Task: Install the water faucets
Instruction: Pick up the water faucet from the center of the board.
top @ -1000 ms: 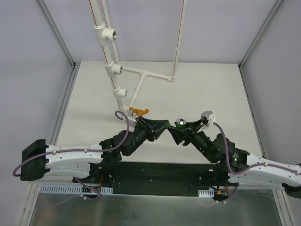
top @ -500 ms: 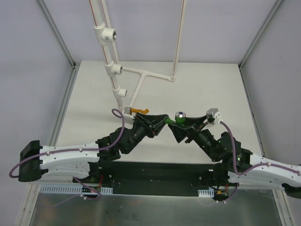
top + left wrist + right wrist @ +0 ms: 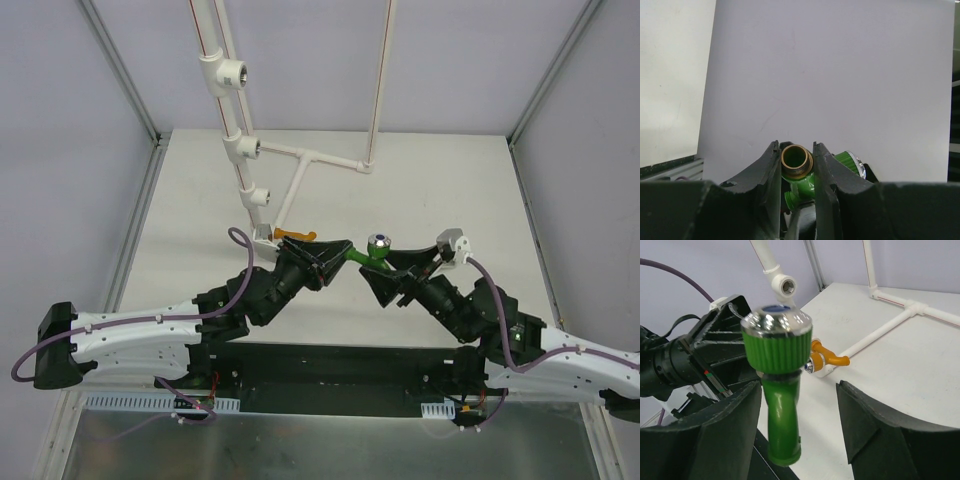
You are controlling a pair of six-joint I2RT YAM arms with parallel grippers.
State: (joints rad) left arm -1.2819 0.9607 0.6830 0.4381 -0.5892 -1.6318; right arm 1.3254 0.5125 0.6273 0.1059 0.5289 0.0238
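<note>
Over the last second the right end effector [image 3: 805, 390] has let go of the small green plastic faucet with a shiny silver cap [image 3: 777, 347]; its fingers now stand apart on either side. The left end effector [image 3: 795, 147] is clenched on the faucet's brass threaded end, holding it above the white tabletop [image 3: 450, 190], in front of the white plastic pipe frame [image 3: 296, 185]. The small orange plastic faucet [image 3: 295, 236] sits at that frame's near end.

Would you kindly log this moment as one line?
left gripper: shut on green faucet | right gripper: open around it | orange faucet: at pipe end
</note>
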